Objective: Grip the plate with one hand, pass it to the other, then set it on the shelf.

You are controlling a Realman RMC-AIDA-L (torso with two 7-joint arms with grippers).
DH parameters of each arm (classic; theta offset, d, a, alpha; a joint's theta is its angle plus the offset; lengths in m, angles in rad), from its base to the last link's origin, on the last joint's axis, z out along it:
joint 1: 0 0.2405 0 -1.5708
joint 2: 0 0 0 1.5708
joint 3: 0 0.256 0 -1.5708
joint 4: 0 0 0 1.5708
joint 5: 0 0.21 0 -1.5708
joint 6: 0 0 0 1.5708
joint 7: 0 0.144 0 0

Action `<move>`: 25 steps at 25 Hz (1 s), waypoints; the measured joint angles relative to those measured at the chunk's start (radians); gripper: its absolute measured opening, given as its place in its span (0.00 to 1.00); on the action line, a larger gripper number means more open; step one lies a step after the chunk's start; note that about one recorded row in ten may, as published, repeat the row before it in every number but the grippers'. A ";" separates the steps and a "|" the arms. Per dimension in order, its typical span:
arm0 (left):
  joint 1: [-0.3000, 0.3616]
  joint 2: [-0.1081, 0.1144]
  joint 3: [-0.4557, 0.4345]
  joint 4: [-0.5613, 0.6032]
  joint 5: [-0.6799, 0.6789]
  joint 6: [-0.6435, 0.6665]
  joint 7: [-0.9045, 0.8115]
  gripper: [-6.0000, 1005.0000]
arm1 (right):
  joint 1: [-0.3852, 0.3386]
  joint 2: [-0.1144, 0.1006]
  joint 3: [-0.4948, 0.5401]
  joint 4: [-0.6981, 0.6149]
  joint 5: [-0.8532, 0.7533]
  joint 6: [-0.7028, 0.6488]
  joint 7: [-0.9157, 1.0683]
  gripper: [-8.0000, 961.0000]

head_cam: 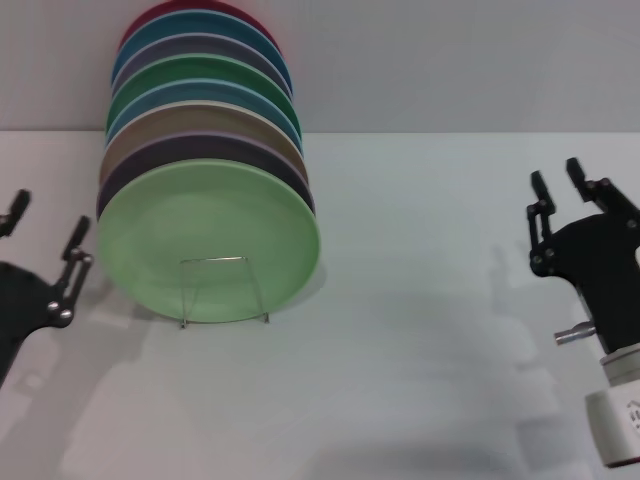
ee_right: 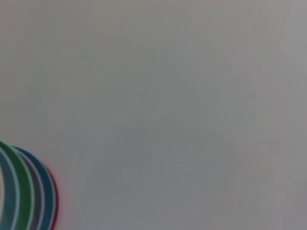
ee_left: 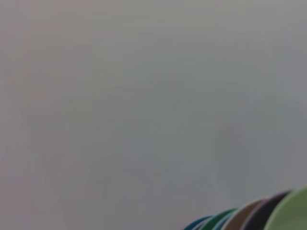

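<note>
A: What blocks the way?
B: The plate [head_cam: 210, 240] stands upright at the front of a row of plates [head_cam: 195, 90] in the shelf [head_cam: 222, 290], left of the bench's [head_cam: 420, 380] middle.
A: And room?
B: Bare bench lies between that row and the right hand [head_cam: 558, 185]; the left hand [head_cam: 45, 225] sits just beside the plate's rim.

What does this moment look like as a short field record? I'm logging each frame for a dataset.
plate: pale mint-green plate upright at the front of the row
rack: wire shelf, front loop across the plate's lower face
other plates: colored stack behind
left hand: open, left of the plate, apart
right hand: open, far right, holding nothing
</note>
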 joint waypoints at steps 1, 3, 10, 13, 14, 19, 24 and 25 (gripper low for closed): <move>0.022 -0.001 -0.009 -0.018 0.000 0.013 -0.045 0.50 | 0.002 -0.001 0.010 -0.003 0.000 0.000 0.015 0.40; 0.040 -0.001 -0.021 -0.037 0.000 0.022 -0.111 0.52 | 0.005 -0.001 0.018 -0.011 0.000 0.001 0.037 0.41; 0.036 0.000 -0.102 -0.036 -0.002 0.000 -0.484 0.61 | 0.038 -0.007 0.050 -0.089 0.000 0.001 0.312 0.42; 0.028 -0.003 -0.132 -0.048 -0.001 -0.027 -0.500 0.66 | 0.044 -0.010 0.051 -0.119 -0.005 -0.028 0.401 0.42; 0.028 -0.003 -0.132 -0.048 -0.001 -0.027 -0.500 0.68 | 0.044 -0.010 0.051 -0.119 -0.005 -0.028 0.401 0.43; 0.030 -0.007 -0.192 -0.096 -0.008 -0.061 -0.500 0.80 | 0.045 -0.005 0.068 -0.160 -0.003 -0.057 0.429 0.43; 0.026 -0.008 -0.257 -0.124 -0.012 -0.087 -0.493 0.82 | 0.049 -0.005 0.115 -0.187 -0.002 -0.062 0.434 0.62; 0.019 -0.008 -0.270 -0.121 -0.015 -0.102 -0.492 0.82 | 0.057 -0.007 0.133 -0.202 -0.001 -0.060 0.451 0.67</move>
